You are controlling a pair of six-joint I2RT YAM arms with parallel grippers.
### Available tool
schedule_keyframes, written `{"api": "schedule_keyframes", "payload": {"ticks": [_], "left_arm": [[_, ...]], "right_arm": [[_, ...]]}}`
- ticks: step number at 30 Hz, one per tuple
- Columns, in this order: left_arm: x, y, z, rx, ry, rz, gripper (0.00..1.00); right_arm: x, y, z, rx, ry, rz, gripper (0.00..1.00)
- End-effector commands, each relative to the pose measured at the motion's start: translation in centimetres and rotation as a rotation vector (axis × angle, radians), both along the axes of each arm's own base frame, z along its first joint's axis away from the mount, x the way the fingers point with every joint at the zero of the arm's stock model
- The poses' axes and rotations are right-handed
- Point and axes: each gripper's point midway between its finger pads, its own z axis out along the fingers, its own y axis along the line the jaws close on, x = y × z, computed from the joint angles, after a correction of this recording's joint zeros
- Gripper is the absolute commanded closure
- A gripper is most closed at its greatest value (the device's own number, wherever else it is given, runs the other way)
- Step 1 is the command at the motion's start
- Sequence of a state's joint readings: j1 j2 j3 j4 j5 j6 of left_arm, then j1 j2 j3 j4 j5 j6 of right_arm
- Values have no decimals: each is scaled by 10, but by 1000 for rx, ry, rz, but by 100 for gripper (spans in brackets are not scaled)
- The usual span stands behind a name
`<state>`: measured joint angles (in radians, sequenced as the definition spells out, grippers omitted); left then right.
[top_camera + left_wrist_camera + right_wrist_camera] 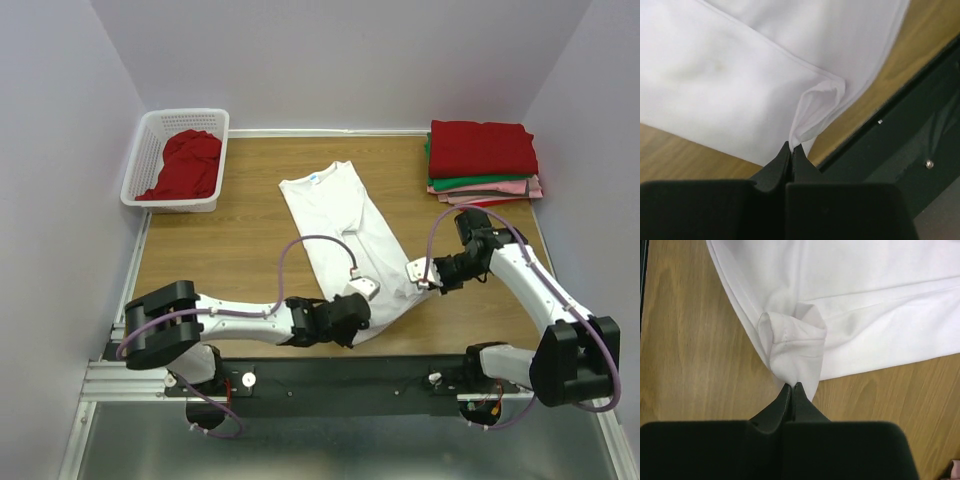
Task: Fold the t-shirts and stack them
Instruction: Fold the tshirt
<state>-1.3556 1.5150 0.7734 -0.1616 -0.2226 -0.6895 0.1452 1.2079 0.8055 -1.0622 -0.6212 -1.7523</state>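
Note:
A white t-shirt [345, 225] with a small blue neck label lies folded lengthwise into a long strip on the wooden table, collar at the far end. My left gripper [362, 296] is shut on the shirt's near hem corner, seen pinched in the left wrist view [791, 144] with the cloth [740, 80] spreading away. My right gripper [425, 272] is shut on the other hem corner [795, 355], fingertips [788, 394] closed on it. A stack of folded shirts [483, 160], red on top, green and pink below, stands at the far right.
A white lattice basket [150, 150] at the far left holds a crumpled red shirt [185, 165]. The dark table edge rail [900, 130] runs close behind the left gripper. Grey walls enclose the table on three sides.

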Motion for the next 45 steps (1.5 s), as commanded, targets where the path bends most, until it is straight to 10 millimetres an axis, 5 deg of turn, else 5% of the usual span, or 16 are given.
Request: {"api": "schedule_keyframes", "payload": {"ticks": [1,5,14,25,33,45], "left_arm": [[33,0,30,-149,-35,58,100],[67,9,58,-235,-84,103,100],[139,30,83,-237,-185,177,100],[226,76,73,-175,-198,326,100],[255,88,59,-132,-189,355,100],[279,102,44,-58,-173,383,100]], "right_arm": [[20,25,25,136,55,-85,100],[45,38,38,175,49,-109,99],[120,66,63,209,-34,-191,100],[210,102,52,199,-44,-353,100],[248,119,36,164,-34,-431,100],[270,128,18,132,-19,-519,96]]}}
